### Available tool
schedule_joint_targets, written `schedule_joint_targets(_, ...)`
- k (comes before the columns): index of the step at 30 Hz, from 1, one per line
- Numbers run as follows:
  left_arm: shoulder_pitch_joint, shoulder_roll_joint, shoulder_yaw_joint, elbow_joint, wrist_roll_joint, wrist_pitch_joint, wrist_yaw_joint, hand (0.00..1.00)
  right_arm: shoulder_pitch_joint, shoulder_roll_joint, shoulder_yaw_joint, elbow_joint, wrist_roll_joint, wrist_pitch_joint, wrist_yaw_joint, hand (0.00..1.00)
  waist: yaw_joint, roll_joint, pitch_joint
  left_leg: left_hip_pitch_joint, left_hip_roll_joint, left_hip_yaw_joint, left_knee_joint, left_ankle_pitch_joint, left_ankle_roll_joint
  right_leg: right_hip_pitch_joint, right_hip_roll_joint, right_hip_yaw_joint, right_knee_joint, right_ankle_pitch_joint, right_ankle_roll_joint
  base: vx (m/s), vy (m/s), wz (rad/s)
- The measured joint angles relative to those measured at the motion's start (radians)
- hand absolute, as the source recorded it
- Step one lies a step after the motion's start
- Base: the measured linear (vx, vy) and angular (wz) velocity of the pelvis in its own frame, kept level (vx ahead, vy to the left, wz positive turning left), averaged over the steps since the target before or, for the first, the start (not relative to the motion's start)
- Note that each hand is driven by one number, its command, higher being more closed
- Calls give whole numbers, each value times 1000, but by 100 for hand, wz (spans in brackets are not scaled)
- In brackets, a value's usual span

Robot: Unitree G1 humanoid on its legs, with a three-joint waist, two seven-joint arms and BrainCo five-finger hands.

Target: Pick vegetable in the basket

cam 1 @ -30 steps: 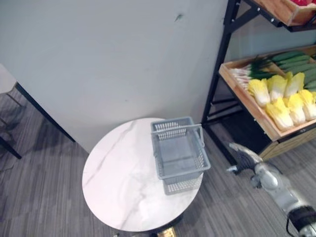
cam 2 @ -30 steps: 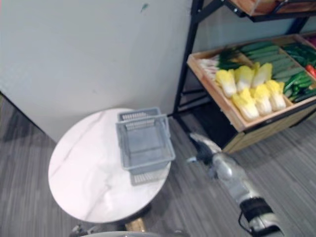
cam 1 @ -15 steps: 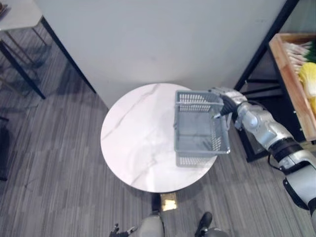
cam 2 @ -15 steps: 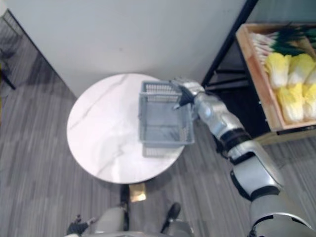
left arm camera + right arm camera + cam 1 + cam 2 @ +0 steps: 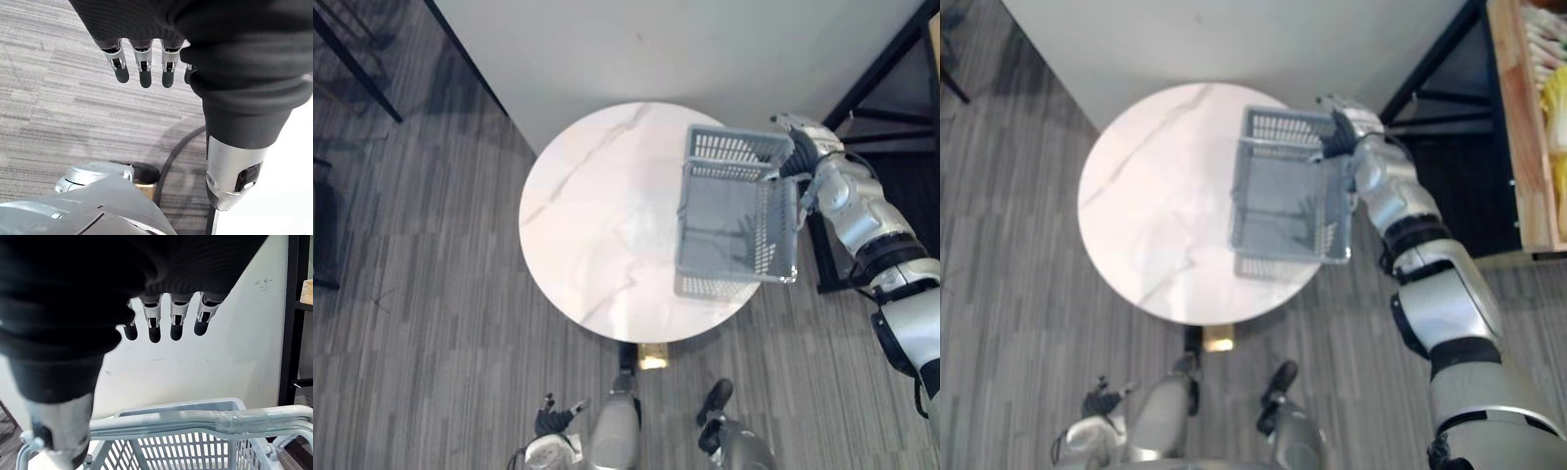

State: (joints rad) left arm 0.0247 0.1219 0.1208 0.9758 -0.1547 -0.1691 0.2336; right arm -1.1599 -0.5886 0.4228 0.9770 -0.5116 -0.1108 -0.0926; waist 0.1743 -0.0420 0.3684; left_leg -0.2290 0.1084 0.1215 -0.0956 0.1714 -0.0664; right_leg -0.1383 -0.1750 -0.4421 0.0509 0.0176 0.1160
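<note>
– Two robot hands: which is nearer the veg?
– Yr right. Going L to R: the left robot hand hangs low over the floor, fingers straight, holding nothing. Then the table, w/ the grey basket at its right edge, empty.
– And the right?
– The right robot hand is at the basket's far right corner, fingers straight above the handle, not curled on it. The yellow cabbage lies in the wooden crate off to its right, well apart, past the black shelf post. Long axis: can't tell, it's cut off. You'd prob. swing that arm rightward.
</note>
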Motion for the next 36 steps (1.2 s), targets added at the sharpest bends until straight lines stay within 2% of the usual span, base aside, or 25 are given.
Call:
schedule_joint_targets(4, -22, 0, -6, 0, 0, -4, 2, 0, -23, 8, -56, 34, 0, 16, -31, 0, 21, 3, 25, -20, -2, -11, 0, 3, 0, -17, -1, -4, 6, -2, -3, 9, -1, 6)
schedule_joint_targets(9, -32, -1, -9, 0, 0, -6, 6, 0, -38, 24, -62, 60, 0, 19, -31, 0, 24, 5, 53, -32, -5, -28, 0, 7, 2, -22, -7, -16, 19, -10, -4, 15, -2, 11)
schedule_joint_targets(24, -33, -1, -10, -1, 0, -6, 35, 0, -23, 39, -59, 62, -1, 18, -31, 0, 29, 9, 58, -54, -16, -51, 0, 12, 8, -48, -33, -19, 61, -33, 2, 11, 2, 4)
schedule_joint_targets(31, -34, 0, -36, -2, 0, -18, 36, 0, -18, 26, -63, 99, -1, 18, -51, 0, 28, 26, 69, -58, -19, -54, 0, 14, 9, -50, -35, -21, 62, -33, 2, 0, 0, 0)
schedule_joint_targets(32, -34, -1, -36, -2, 0, -18, 36, 0, -17, 22, -63, 99, -1, 18, -52, 100, 27, 26, 69, -61, -19, -54, 0, 14, 9, -54, -35, -21, 62, -33, 2, 0, 0, 0)
schedule_joint_targets(36, -34, -1, -36, -2, 0, -18, 38, 0, -17, 13, -63, 99, -29, 17, -62, 100, 27, 26, 69, -66, -20, -52, 0, 14, 10, -64, -36, -20, 66, -33, 2, 0, 0, 0)
